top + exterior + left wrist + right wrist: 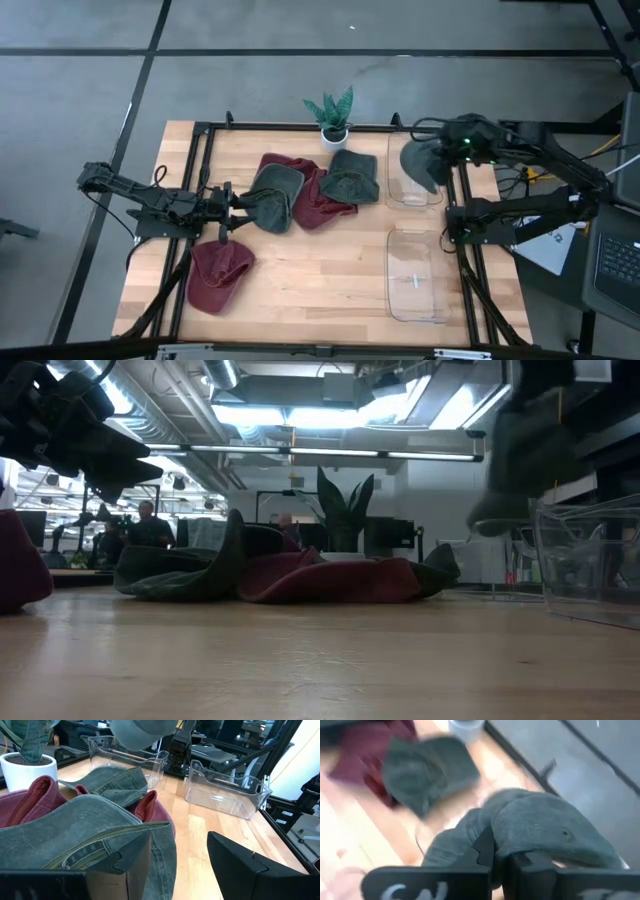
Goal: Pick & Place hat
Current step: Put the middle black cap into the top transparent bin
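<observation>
A grey-green hat (pixel 422 166) hangs over the far clear bin (pixel 414 192) at the table's right, with my right gripper (pixel 442 154) shut on it. In the low view it hangs blurred (pixel 522 468) above the bin's wall (pixel 585 560). My left gripper (pixel 238 207) stands open and level at the table's left. Its fingers are at the near edge of another green hat (pixel 274 197), which rests on the table and partly on a dark red hat (pixel 312 192). Whether the fingers touch it, I cannot tell. A third green hat (pixel 350 176) lies on the red one. My right gripper pinches a fold of the grey-green hat's crown cloth (pixel 492 837) between its two shut fingers, which slant down from above. The crown, with its top button (pixel 565 834), bulges out past the fingers. The hat hangs below the gripper, lifted clear of the table.
A second dark red hat (pixel 218 276) lies near the table's front left. A second clear bin (pixel 418 274) stands near the front right. A potted plant (pixel 332 116) stands at the middle of the far edge. People show in the room beyond the table.
</observation>
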Motion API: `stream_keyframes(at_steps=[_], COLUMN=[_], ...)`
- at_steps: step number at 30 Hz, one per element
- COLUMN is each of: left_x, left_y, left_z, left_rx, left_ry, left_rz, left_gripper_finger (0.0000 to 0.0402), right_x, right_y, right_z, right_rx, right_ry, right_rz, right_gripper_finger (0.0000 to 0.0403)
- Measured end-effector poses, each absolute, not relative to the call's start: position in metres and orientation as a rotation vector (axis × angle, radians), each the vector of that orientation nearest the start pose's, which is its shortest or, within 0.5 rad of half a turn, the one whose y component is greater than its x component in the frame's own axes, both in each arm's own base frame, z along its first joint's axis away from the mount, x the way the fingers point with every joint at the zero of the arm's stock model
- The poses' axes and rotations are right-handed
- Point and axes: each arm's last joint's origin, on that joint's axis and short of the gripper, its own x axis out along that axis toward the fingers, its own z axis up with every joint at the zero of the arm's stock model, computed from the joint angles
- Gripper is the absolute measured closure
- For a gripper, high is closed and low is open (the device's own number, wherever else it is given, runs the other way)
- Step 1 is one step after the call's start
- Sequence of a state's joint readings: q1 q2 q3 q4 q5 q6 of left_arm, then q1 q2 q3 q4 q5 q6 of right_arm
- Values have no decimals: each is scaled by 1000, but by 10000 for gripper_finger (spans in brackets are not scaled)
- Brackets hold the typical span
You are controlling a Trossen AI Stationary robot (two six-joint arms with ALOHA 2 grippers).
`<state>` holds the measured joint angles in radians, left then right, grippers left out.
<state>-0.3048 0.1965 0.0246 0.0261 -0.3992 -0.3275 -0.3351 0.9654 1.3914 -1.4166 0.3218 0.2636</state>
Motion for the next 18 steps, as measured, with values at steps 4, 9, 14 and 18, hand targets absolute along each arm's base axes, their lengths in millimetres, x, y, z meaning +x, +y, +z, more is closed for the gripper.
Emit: stream_keyframes(at_steps=[4, 9, 14, 18], left_x=[105, 105, 105, 105], left_y=[-21, -21, -21, -21], left_z=[159, 159, 159, 159], left_rx=[-277, -276, -277, -276], left_ry=[120, 120, 120, 120], left_rz=[116, 116, 116, 115], left_gripper_finger=[210, 212, 210, 212], right_x=[96, 96, 108, 121], right_y=[-45, -46, -52, -57], right_z=[391, 389, 377, 357], right_rx=[278, 311, 331, 321], right_ry=[1046, 1053, 1117, 1220], right_rz=[-770, -799, -820, -818], right_gripper_finger=[392, 392, 392, 392])
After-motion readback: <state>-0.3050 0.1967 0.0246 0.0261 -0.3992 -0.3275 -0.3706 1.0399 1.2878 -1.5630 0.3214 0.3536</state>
